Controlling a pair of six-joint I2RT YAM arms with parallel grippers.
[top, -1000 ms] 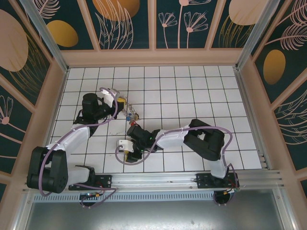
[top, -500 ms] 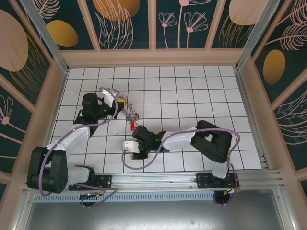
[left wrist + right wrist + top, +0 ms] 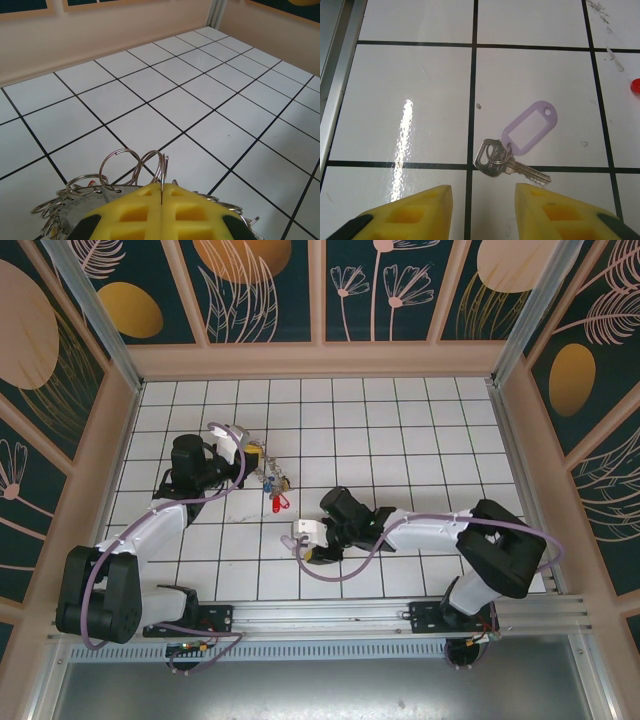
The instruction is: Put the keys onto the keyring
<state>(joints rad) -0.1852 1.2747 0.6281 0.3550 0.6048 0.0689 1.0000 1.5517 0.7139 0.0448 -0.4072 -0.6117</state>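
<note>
The small silver key with a pale purple tag (image 3: 506, 164) lies sideways just ahead of the partly open right claw (image 3: 482, 194), while the left claw (image 3: 162, 192) pinches silver wire rings (image 3: 159, 165).

I look down on a floor (image 3: 400, 430) of white square tiles with dark grout. Walls (image 3: 265, 285) of dark teal panels, painted with pale flowers and orange ovals, stand in peach frames on three sides. An aluminium rail (image 3: 330, 615) runs along the near edge. My right wrist feed shows a streak of glare (image 3: 404, 145) on one tile.
</note>
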